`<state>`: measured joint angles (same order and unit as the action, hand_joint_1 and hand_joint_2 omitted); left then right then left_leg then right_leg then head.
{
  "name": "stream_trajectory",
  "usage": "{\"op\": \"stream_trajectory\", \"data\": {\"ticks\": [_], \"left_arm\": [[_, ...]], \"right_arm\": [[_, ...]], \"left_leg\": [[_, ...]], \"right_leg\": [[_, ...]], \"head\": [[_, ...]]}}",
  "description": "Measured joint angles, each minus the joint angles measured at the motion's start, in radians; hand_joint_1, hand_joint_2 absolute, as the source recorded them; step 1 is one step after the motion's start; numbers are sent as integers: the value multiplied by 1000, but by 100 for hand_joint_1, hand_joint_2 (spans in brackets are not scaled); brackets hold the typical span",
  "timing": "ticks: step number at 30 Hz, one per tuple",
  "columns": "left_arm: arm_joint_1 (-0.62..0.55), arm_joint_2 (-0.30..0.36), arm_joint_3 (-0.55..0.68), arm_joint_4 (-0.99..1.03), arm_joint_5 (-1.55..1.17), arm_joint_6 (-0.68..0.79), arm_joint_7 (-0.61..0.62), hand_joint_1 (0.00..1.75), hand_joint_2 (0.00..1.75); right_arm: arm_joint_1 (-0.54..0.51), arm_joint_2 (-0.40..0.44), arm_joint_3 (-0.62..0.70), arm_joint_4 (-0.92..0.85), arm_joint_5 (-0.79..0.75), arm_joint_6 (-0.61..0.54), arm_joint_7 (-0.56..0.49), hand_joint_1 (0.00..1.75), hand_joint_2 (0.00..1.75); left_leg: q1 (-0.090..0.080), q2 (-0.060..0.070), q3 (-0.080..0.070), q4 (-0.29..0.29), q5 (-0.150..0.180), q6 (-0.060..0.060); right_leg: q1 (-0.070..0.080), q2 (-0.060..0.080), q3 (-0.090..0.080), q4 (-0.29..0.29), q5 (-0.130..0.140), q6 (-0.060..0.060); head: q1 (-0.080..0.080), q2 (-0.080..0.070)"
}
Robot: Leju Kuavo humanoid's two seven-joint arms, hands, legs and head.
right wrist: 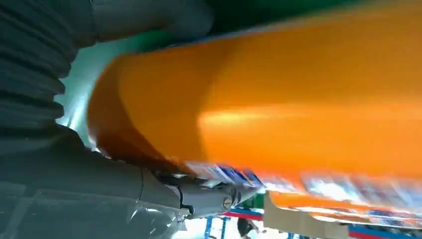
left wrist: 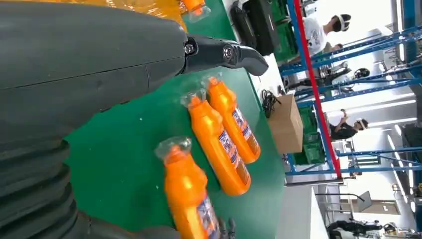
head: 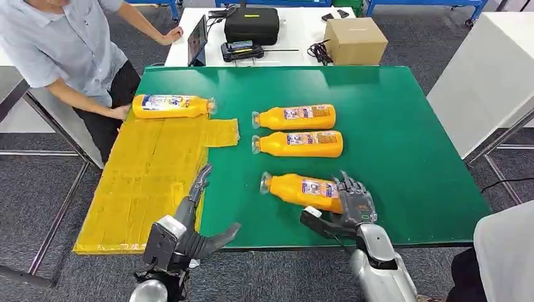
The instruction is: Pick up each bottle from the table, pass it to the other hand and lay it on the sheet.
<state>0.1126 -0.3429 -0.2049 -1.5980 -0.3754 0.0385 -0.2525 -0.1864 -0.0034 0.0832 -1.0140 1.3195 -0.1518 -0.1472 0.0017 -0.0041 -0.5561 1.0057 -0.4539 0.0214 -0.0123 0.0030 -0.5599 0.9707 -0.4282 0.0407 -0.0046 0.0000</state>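
Right hand (head: 354, 204) is wrapped around the base end of the nearest bottle (head: 301, 189), which lies near the front of the green table (head: 403, 157), looks like it's grabbing it there so the left can take the cap end. Left hand (head: 200, 217) hovers open and empty by the yellow sheet (head: 145, 182), fingers spread. One bottle (head: 170, 106) already lies on the sheet; two more (head: 296, 117) wait mid-table.
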Motion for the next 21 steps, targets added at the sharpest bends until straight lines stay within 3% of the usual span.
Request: {"op": "stream_trajectory", "data": {"ticks": [1, 3, 8, 11, 18, 21], "left_arm": [[-1, 0, 0, 2, 0, 0, 0, 0, 175], [-2, 0, 0, 4, 0, 0, 0, 0, 175], [-9, 0, 0, 13, 1, -8, -4, 0, 175], [-17, 0, -1, 22, 4, -19, -13, 0, 175], [-43, 3, -15, 56, 21, -36, -31, 0, 175], [-50, 4, -22, 65, 46, -31, -35, 0, 175]], "right_arm": [[-2, -2, 0, 4, 0, 0, 0, 175, 175], [-5, -5, -1, 11, 0, 0, 0, 175, 175], [-17, -16, -2, 35, -21, 13, -11, 175, 175], [-26, -36, -4, 61, -84, 37, -65, 175, 175], [-57, -99, -4, 151, -237, 51, -187, 175, 175], [-58, -111, -27, 162, -389, 112, -291, 175, 175]], "left_leg": [[0, 0, 0, 0, 0, 0], [0, 1, 0, 0, 0, 0], [0, 0, 0, 0, 1, 1], [0, 1, 3, 0, -3, 1], [0, 1, 19, -1, -7, 5], [0, 1, 24, -1, -8, 6]], "right_leg": [[0, 0, 1, 0, 1, 1], [0, 0, 9, 0, 2, 2], [0, 0, 8, 0, 2, 2], [0, 1, 2, -1, 0, 2], [1, 3, 18, -6, -5, 3], [1, 3, 25, -7, -7, 6]], "head": [[0, 0], [0, 0], [0, 0], [0, 0], [0, 0], [1, 0]]}}
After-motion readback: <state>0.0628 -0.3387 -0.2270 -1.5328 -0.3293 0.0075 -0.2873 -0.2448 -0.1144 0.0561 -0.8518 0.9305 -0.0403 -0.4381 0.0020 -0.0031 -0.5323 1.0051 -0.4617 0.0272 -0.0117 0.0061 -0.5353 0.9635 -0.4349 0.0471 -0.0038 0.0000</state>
